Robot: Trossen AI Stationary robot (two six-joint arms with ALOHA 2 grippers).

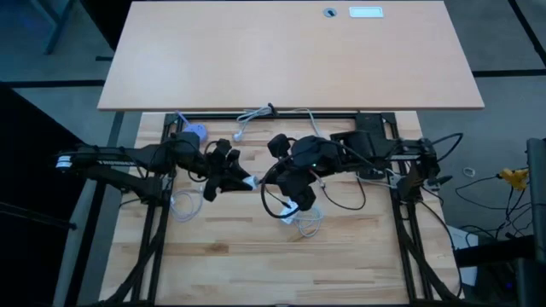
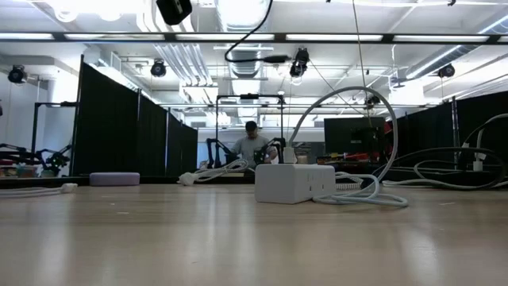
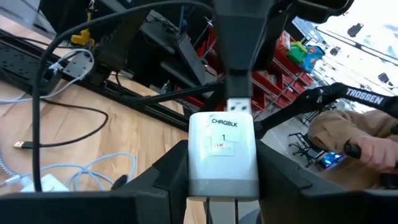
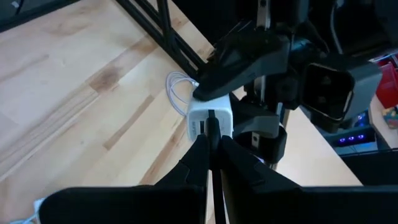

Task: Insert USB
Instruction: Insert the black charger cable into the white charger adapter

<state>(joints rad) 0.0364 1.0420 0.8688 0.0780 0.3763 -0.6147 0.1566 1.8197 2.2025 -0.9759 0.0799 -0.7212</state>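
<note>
A white charger block [image 3: 222,149], marked "CHRGBLK 1", hangs above the wooden table [image 1: 222,256] near its middle, between the fingers of my left gripper [image 3: 224,177], which reaches in from the table's left [image 1: 239,177]. My right gripper [image 4: 211,142] comes from the right [image 1: 266,177] and is shut on a USB plug [image 3: 238,93]. The plug's silver end stands against the block's end face; how deep it sits, I cannot tell. Neither gripper shows in the low view. My left gripper pinches the block's two opposite sides [image 3: 194,171] between its two fingers [image 3: 168,171], which lie level, coming from the table's left. The block is lifted clear of the table. My right gripper pinches the plug's black housing [image 3: 238,78] between its shut fingers [image 4: 198,155], slanting down from the table's right. The plug lies in line with the fingers, its silver end [image 3: 238,106] at the block's end face.
A white power adapter [image 1: 294,213] [image 2: 294,183] with a looped white cable lies on the table below my right arm. A lavender object [image 1: 196,133] [image 2: 115,179] and a white cable [image 1: 252,115] lie at the far edge. A person sits in the room behind [image 2: 252,144].
</note>
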